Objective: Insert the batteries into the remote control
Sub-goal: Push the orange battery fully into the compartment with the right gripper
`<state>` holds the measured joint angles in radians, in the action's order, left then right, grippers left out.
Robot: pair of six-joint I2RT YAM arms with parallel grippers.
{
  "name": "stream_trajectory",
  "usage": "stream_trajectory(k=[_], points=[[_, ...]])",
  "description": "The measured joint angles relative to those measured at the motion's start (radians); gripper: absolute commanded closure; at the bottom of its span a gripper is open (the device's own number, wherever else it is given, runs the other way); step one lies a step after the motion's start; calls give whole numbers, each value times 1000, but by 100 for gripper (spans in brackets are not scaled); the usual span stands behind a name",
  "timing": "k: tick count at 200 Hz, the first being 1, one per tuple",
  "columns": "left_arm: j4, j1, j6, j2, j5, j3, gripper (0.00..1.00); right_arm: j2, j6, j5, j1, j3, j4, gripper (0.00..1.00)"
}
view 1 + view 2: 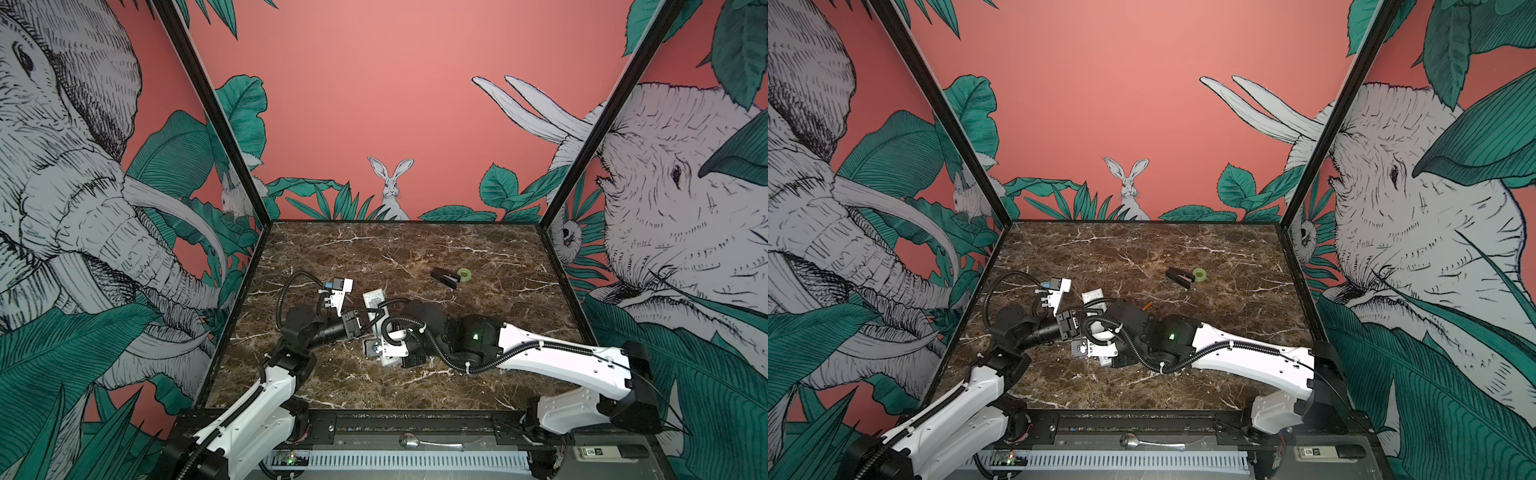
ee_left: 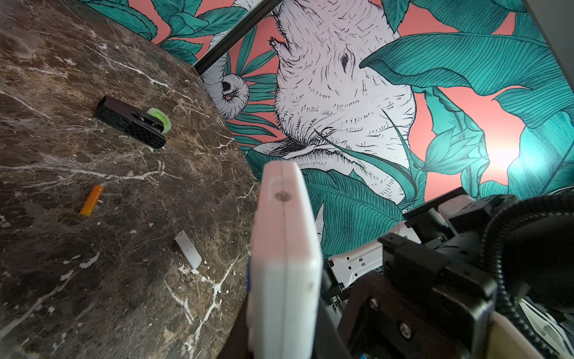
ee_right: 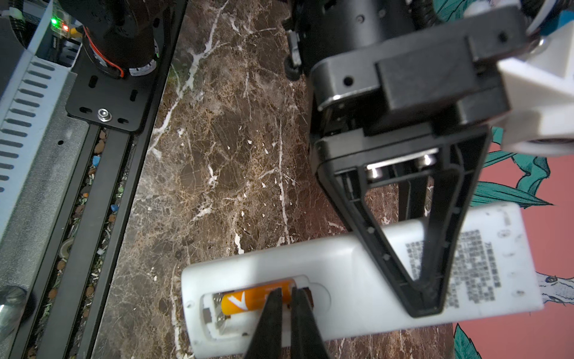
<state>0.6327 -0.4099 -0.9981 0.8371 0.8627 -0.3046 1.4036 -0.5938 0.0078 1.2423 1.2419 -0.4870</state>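
Note:
My left gripper [image 3: 425,295] is shut on the white remote control [image 3: 357,267], holding it on edge with its printed back and open battery bay facing my right wrist camera. One orange battery [image 3: 248,301] lies in the bay. My right gripper [image 3: 287,290] is shut, and its black fingertips [image 3: 275,306] rest against that battery near its inner end. A second orange battery [image 2: 90,202] lies loose on the marble table [image 1: 457,257]. In both top views the two wrists meet left of centre over the remote control [image 1: 374,300], with the left gripper [image 1: 376,316] around it.
The small white battery cover [image 2: 188,253] lies on the marble near the remote. A black stapler-like object [image 1: 444,277] and a green tape roll [image 1: 464,274] sit at the back right. Patterned walls close in three sides, and a metal rail [image 3: 102,186] runs along the front edge.

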Motion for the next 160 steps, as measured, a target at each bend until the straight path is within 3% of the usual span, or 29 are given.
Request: stream_trajectory(k=[160], points=[[-6,0,-10,-29,-25,0,100,3,-1,23,0,-1,2,91]])
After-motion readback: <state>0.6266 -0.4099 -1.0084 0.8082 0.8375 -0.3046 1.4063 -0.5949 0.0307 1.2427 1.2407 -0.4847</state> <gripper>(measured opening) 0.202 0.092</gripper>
